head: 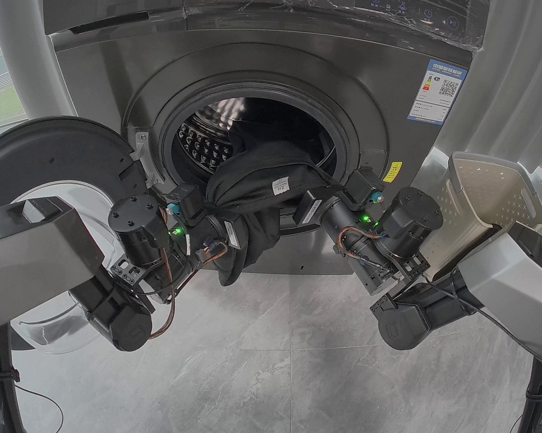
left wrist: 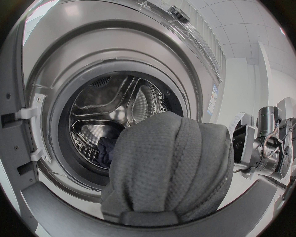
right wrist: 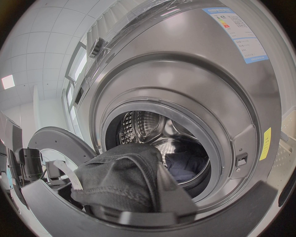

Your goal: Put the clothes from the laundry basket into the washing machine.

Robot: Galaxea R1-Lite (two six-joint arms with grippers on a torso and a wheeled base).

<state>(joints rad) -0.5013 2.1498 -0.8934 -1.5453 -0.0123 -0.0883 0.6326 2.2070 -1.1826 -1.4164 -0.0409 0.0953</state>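
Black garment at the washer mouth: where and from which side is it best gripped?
Probably its two bunched ends, from the front facing the drum: the black garment drapes between left end effector and right end effector, a loose tail hanging below the left.

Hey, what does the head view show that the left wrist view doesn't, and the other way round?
Head view adds the tilted laundry basket at the robot's right, the open door, and the end of the dark garment hanging below the opening. Left wrist view adds the drum's shiny back wall and ceiling panels. Shared: the washing machine, the garment at its opening, the right gripper.
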